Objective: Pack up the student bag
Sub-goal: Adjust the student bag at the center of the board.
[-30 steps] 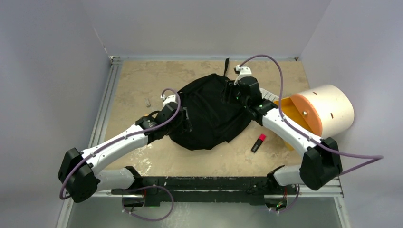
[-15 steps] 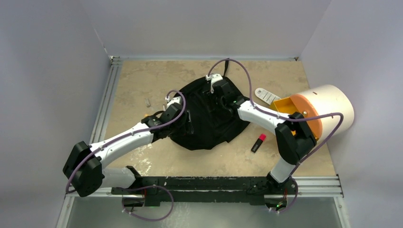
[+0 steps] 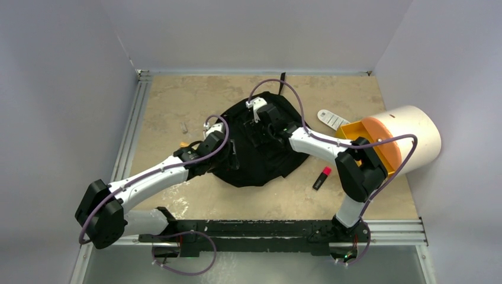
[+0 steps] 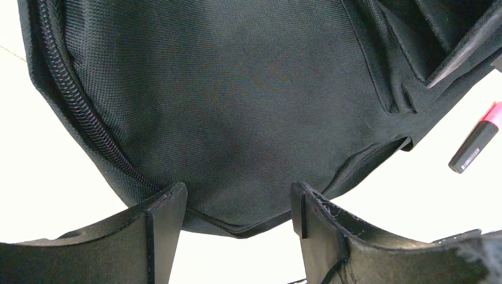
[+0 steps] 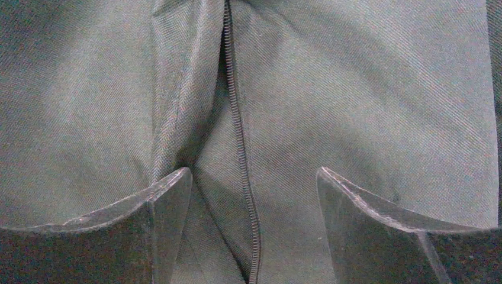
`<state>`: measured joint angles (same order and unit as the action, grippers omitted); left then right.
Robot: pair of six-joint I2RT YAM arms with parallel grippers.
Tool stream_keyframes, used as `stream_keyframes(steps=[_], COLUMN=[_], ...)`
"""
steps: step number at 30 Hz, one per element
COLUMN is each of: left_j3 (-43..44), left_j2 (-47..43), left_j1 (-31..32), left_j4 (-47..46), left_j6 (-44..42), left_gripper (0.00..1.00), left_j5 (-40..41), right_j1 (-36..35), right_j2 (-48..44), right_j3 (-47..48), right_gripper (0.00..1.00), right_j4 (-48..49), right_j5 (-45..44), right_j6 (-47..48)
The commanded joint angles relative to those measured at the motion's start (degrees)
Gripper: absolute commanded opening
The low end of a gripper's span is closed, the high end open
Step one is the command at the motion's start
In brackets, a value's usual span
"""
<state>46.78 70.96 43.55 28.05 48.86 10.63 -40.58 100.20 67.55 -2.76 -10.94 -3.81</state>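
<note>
A: Where does the bag lie?

B: The bag lies slumped on the table, left of the cylinder and apart from it. A pen rests between the two, towards the near side.

A: And the claws?

B: Both stand open and hold nothing. The left gripper sits at the bag's edge farthest from the cylinder, its jaws spread just short of the hem. The right gripper hangs over the middle of the bag, on the cylinder's side of the left one. A zip runs up between its jaws.

A: How would the bag handle?

B: It looks soft and limp. The woven cloth folds and puckers along the zip, so it would likely sag and drag rather than lift as one piece. It seems light, and nothing suggests it is fragile. The coarse weave should give the pads some bite, so slipping looks unlikely.

A: Where should it be taken hold of?

B: A raised fold beside the zip or the thick seamed hem looks best, since flat cloth gives the jaws little to pinch. One claw could pin the bag while the other pulls. No zip puller shows in either wrist view.
</note>
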Motion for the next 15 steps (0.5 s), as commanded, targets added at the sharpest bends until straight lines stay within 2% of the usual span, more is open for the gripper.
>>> stream_keyframes(steps=[1,9,15], left_j3=[-0.9,-1.4,-1.6], left_j2=[-2.1,-2.4,-2.7], left_j1=[-0.3,-0.3,-0.4], left_j4=[-0.3,-0.1,-0.1], left_j6=[0.0,0.2,0.4], left_gripper=[0.64,0.64,0.64], left_j5=[-0.3,-0.3,-0.4], right_j1=[-0.6,-0.8,-0.9], right_j2=[-1.1,2.2,3.5], right_j3=[0.9,1.8,1.5], right_gripper=[0.81,0.81,0.67], right_j4=[0.9,-2.5,-4.7], right_j5=[3.7,1.2,-11.3], right_j6=[2.3,3.6,2.2])
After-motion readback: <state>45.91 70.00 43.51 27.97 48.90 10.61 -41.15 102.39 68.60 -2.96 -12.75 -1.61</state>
